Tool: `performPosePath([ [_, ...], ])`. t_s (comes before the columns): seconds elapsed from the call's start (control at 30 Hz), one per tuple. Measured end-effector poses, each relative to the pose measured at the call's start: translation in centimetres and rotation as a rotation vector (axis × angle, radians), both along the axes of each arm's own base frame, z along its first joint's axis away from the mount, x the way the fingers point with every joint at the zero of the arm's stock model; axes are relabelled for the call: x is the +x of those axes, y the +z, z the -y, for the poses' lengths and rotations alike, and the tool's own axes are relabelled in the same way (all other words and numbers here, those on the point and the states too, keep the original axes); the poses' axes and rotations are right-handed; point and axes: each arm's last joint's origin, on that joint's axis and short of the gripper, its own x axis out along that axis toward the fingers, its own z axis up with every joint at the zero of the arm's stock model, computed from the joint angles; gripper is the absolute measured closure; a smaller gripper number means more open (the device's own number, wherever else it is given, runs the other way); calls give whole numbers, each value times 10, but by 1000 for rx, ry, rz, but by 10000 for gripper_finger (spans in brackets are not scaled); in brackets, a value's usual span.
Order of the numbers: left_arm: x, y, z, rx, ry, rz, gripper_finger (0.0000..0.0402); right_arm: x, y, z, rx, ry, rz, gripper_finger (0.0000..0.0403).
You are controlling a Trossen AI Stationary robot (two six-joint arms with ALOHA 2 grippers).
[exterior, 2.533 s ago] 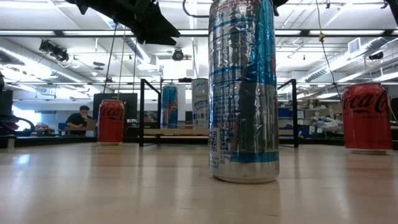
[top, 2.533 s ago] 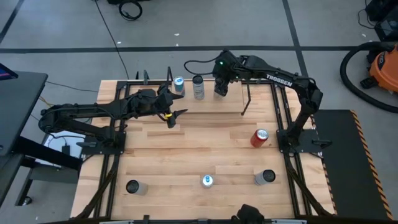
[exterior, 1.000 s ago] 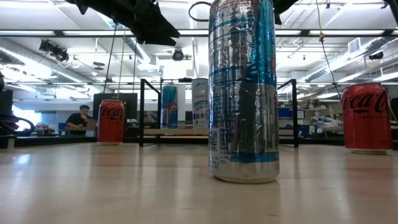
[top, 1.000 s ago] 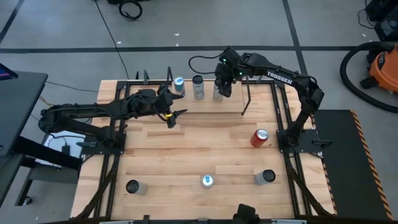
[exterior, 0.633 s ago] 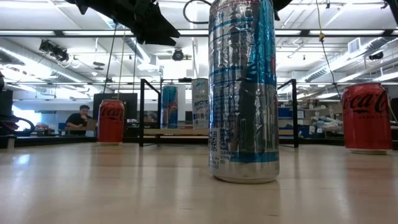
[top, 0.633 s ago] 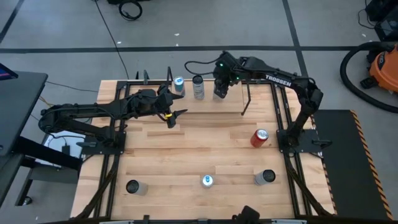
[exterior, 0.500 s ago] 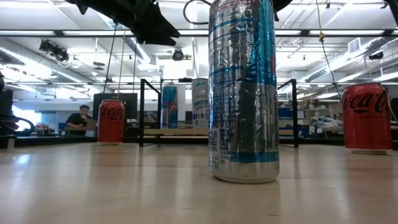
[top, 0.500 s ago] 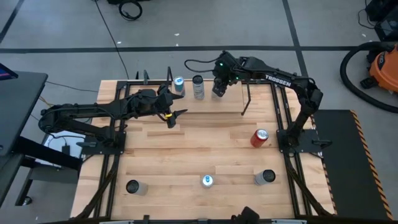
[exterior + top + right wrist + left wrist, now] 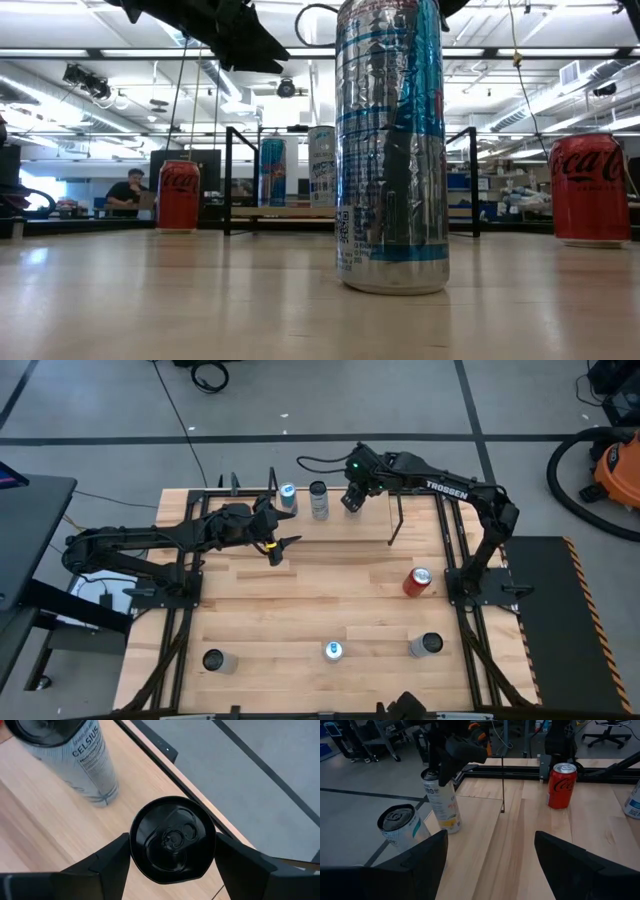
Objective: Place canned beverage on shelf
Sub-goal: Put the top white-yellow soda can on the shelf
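Note:
The shelf (image 9: pixel 330 530) stands at the table's far edge. On it stand a blue can (image 9: pixel 288 493) and a white Celsius can (image 9: pixel 318 495), each on its base. My right gripper (image 9: pixel 352 495) hangs over the shelf just right of them, shut on a black-topped can (image 9: pixel 172 840). In the low view the big can in front hides that can. My left gripper (image 9: pixel 282 550) hovers open over the table, near the shelf's left end, with nothing between its fingers (image 9: pixel 427 860). My right gripper has the black-topped can between its two fingers, one on each side of the can's wall just below the rim (image 9: pixel 131 845). The fingers come from above, slanting down. The can stands upright. Its own top hides its base, so I cannot tell whether it rests on the shelf.
A red cola can (image 9: pixel 418 580) stands at the table's right. A row of cans (image 9: pixel 215 660), (image 9: pixel 333 651), (image 9: pixel 428 645) stands along the near edge. The shelf's thin black uprights (image 9: pixel 395 520) rise beside my right gripper. Bare wood lies mid-table.
My right gripper has rolled about the line it points along and has shifted slightly toward the far edge, staying over the shelf with the can between its fingers.

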Motion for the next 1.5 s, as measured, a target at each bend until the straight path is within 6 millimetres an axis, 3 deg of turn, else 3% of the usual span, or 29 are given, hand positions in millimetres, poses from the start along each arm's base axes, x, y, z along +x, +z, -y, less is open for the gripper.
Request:
performPosePath([
  [0.63, 0, 0, 0, -16, 6, 6, 102, 2, -1, -5, 45, -60, 37, 135],
  [1.5, 0, 0, 0, -20, 7, 7, 102, 4, 4, -4, 31, 32, 65, 108],
])
